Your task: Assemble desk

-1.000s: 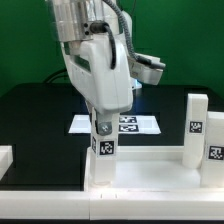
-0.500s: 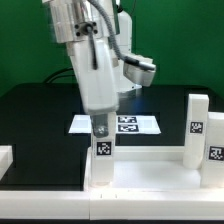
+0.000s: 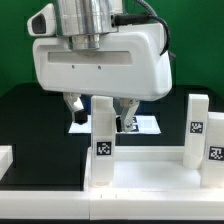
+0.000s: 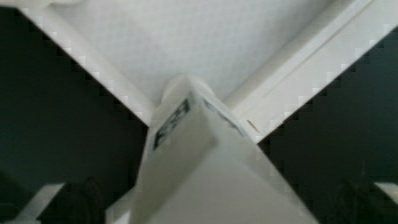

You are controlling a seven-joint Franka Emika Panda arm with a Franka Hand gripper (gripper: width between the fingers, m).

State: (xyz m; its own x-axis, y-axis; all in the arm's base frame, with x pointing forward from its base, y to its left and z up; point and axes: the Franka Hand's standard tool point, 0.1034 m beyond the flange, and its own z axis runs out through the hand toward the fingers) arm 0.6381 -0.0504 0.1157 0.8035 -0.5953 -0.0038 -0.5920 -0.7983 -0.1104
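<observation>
Nearby, marker board (image 3: 148,123) behind gripper (image 3: 100,108), legs (image 3: 196,128) upright.

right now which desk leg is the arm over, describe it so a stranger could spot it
Start at the white desk top at the front of the black table. The leg is the peg standing upright at the top's corner on the exterior view's left, between the fingers of the open pincer. Unlike the two legs on the right, it has the arm directly above it.
</observation>
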